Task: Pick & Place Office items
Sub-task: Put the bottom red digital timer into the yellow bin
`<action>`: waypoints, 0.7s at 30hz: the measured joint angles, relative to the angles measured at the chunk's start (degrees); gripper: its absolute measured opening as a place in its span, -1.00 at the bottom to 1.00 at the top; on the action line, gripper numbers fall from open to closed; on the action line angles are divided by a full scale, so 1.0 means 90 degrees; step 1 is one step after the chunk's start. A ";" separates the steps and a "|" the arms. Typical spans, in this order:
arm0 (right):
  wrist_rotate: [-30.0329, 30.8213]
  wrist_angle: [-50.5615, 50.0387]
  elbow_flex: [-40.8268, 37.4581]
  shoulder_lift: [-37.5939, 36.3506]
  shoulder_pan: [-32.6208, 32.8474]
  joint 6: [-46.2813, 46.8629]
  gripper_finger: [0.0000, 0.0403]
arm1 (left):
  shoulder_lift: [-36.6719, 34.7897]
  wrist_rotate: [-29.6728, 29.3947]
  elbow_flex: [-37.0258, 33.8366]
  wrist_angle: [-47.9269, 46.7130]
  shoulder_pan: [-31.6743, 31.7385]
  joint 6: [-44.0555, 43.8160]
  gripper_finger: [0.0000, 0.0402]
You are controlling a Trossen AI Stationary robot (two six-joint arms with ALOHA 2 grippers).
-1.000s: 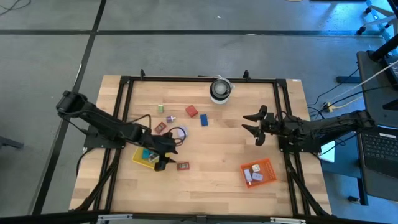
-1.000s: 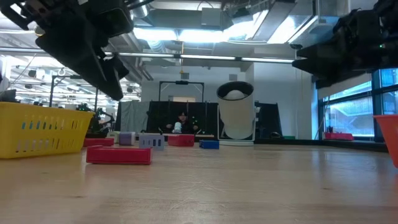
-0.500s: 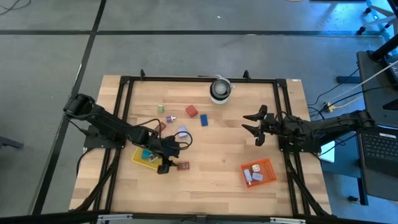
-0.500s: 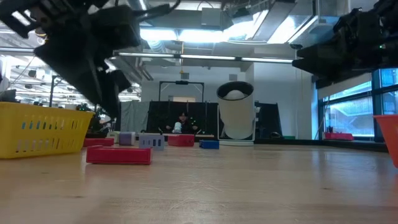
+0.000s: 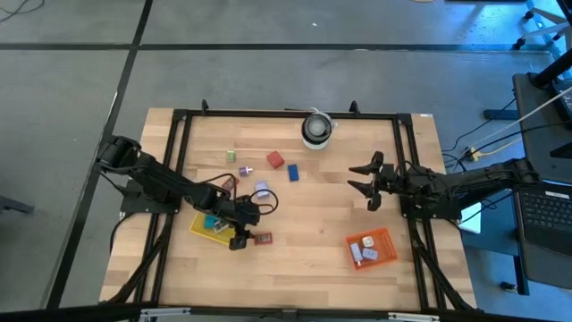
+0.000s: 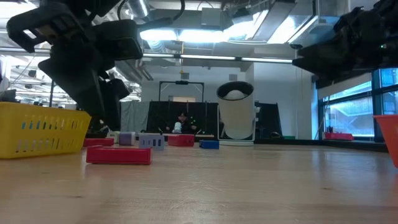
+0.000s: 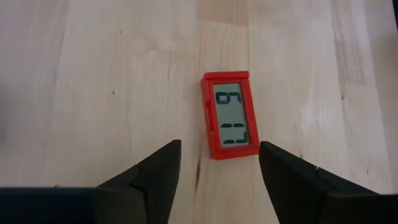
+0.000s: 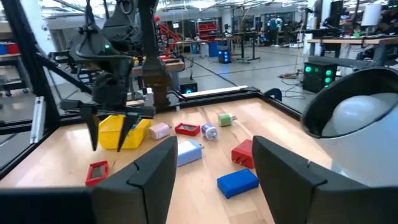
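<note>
Left tool [image 7: 217, 163] open above red calculator piece [image 7: 229, 123] on table [image 7: 93, 93]

Wooden table [image 5: 313, 259] w/ black frame [image 5: 286, 114] round its edges. White bin [image 5: 316, 129], dark inside, at table's far edge, mid. Yellow tray [image 5: 198, 227] near-left of bin; orange tray [image 5: 382, 240] near-right, well apart.
</note>
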 joint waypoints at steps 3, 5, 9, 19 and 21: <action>-0.0227 0.0000 0.0000 0.0000 0.0002 0.0000 0.04 | 0.0000 -0.0034 0.0000 0.0000 0.0000 -0.0103 0.17; -0.0232 0.0000 0.0000 0.0000 0.0000 0.0000 0.04 | 0.0004 -0.0072 0.0012 -0.0005 0.0000 -0.0148 0.22; -0.0231 0.0000 0.0000 0.0000 0.0000 -0.0002 0.04 | 0.0289 -0.0084 0.0325 -0.0080 -0.0026 -0.0109 0.26; -0.0229 -0.0065 0.0002 0.0002 0.0000 -0.0002 0.04 | 0.1339 -0.0084 0.1419 -0.1307 -0.0100 0.0488 0.23; -0.0231 -0.0076 0.0002 0.0002 0.0002 -0.0002 0.04 | 0.1448 -0.0031 0.1525 -0.1347 -0.0138 0.0538 0.23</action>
